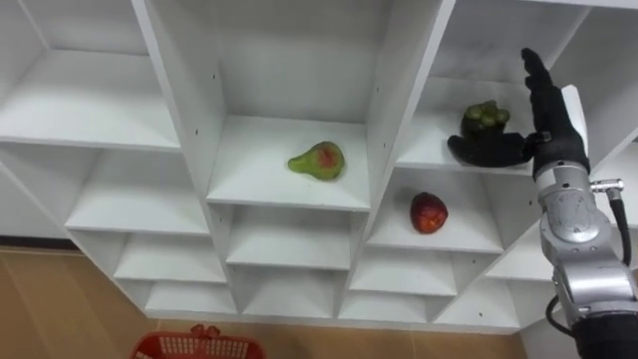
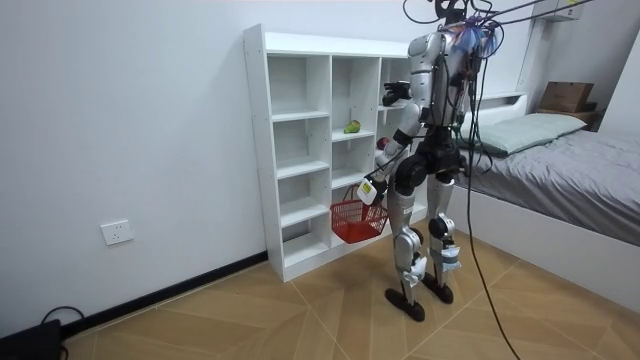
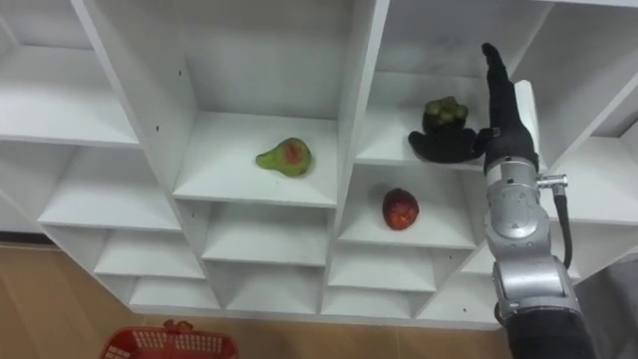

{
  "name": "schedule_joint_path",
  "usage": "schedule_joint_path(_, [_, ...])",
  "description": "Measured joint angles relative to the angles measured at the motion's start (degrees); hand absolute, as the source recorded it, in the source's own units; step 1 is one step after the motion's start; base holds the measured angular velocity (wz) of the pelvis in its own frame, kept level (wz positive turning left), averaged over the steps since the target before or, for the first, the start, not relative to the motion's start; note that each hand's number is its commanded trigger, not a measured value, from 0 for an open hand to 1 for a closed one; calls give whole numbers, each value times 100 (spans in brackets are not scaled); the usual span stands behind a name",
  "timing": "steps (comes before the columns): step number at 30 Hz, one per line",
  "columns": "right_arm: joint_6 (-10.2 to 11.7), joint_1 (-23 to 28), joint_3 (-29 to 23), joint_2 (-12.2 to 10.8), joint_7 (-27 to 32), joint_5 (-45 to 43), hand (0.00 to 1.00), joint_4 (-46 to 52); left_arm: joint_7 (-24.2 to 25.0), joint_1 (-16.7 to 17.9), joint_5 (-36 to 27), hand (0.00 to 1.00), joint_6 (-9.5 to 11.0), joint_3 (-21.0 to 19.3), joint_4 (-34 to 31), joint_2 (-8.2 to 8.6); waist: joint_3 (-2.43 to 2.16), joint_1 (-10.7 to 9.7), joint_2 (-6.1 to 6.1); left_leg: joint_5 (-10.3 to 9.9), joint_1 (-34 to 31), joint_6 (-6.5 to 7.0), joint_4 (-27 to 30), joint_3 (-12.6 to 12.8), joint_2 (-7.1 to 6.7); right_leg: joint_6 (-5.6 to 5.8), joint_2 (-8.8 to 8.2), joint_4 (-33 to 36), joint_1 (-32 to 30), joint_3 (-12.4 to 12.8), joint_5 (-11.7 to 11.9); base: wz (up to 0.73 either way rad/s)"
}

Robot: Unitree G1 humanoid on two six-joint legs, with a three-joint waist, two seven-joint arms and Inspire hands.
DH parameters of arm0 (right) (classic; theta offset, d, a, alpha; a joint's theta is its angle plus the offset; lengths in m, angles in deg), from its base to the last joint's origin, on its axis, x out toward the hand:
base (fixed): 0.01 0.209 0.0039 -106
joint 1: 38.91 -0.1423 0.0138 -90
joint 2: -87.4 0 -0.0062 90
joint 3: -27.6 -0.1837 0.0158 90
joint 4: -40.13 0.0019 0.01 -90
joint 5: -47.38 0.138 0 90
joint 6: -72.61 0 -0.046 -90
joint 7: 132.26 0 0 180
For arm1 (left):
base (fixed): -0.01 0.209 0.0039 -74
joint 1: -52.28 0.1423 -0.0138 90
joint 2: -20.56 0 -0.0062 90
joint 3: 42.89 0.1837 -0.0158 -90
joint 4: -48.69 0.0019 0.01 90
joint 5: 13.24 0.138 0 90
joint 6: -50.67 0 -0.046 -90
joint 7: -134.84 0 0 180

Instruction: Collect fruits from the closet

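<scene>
Fingers (image 1: 538, 85) of the right hand (image 1: 544, 125) are held straight by the green fruit (image 1: 484, 117), nothing gripped. Closing round it is needed next; red basket (image 1: 194, 347) is hung from the left hand (image 2: 371, 190).

**Black hand, white shelves, three spots of fruit**

Here's the right hand (image 1: 546, 125), black all over, up against a plain white closet (image 1: 289, 189). Just beside its fingers (image 1: 536, 75) sits a lumpy fruit (image 1: 484, 118) in dull dark green. Below the thumb there's an apple (image 1: 429, 211), deep red with a paler fleck. Further to the fingers' left, a pear (image 1: 318, 160), yellow-green with a red blush at its middle. Well below, a bright red basket (image 1: 194, 347) in open lattice, over a tan wooden floor (image 1: 60, 299).
</scene>
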Motion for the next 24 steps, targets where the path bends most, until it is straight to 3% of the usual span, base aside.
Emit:
schedule_joint_path(8, [0,-139,1,160,-234,168,0,-459,-4,-1,-3,100,-2,3,32,0,16,5,13,32,9,2,-2,-12,-7,-4,-10,3,15,-19,2,0])
schedule_joint_path(24, [1,-143,50,177,-439,379,0,-522,-1,-18,-37,100,-20,6,40,-8,34,-13,-20,43,-35,7,-16,-55,-20,-11,-16,10,19,-50,6,0])
